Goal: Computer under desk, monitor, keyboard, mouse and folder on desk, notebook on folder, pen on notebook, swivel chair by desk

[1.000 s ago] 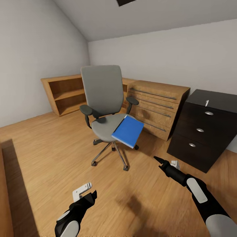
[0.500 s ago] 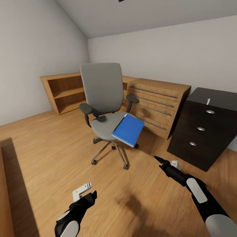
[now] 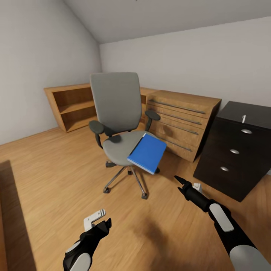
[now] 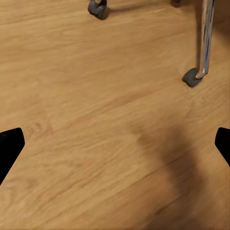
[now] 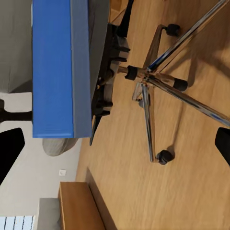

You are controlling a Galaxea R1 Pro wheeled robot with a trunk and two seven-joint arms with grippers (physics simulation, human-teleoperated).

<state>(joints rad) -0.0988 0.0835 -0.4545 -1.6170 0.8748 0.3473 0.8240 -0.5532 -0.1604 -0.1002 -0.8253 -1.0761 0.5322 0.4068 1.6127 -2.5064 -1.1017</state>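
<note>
Both grippers hang empty over the wooden floor (image 3: 56,169) as I steer toward the swivel chair (image 3: 116,113): the right gripper (image 3: 183,184) reaches forward, its dark fingertips sitting far apart at the edges of the right wrist view, and the left gripper (image 3: 98,223) sits lower and nearer the trunk, its jaws likewise spread wide in the left wrist view. The folder (image 3: 147,153), bright blue, lies flat on the front right corner of the chair's grey seat, overhanging the edge, ahead of the right gripper and slightly to its left, apart from it. From the right wrist, the folder's (image 5: 60,67) blue face and edge show above the chair's chrome star base (image 5: 158,81). The left wrist camera looks down on bare floor with one chrome chair leg (image 4: 206,38) and its caster. Behind the chair stand a light wooden drawer chest (image 3: 180,120) and an open wooden shelf unit (image 3: 71,107); a black drawer cabinet (image 3: 237,150) stands to the right, a small white object (image 3: 243,118) on its top. Compared with a second ago, the chair and folder sit a little lower and larger in the head view, the whole scene having shifted with the camera; both arms hold the same pose.
</note>
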